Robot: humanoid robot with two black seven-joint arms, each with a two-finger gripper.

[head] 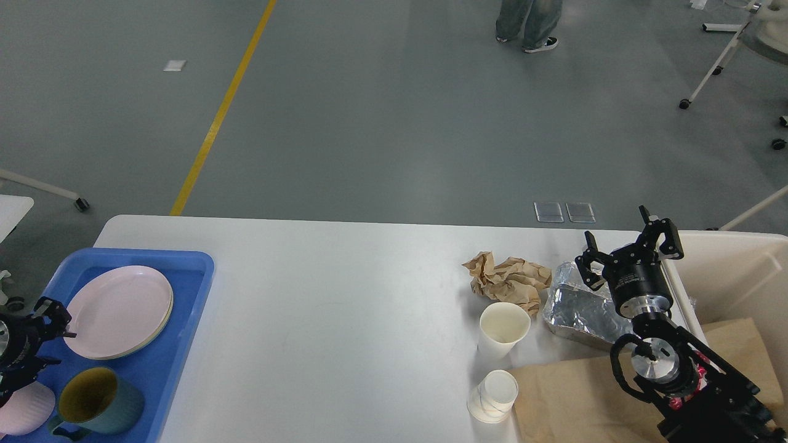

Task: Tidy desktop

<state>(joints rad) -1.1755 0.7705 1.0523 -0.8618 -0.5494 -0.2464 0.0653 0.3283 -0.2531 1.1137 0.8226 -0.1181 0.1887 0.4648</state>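
Our right claw (629,243) hovers wide open and empty above the foil packet (578,307) at the table's (345,295) right end; our left claw (52,320), over the blue tray (191,271), is wide open and empty too. We should descend squarely and grip the foil gently, avoiding the upright cup (503,329).

grey floor (394,111) filling the upper view, catching soft glare. yellow line (221,111) running diagonally across it. person's legs (529,24) standing at top edge. white wheeled stand legs (714,67) sitting top right, another caster leg (46,187) at left. two clear floor plates (564,211) lying near the table edge.
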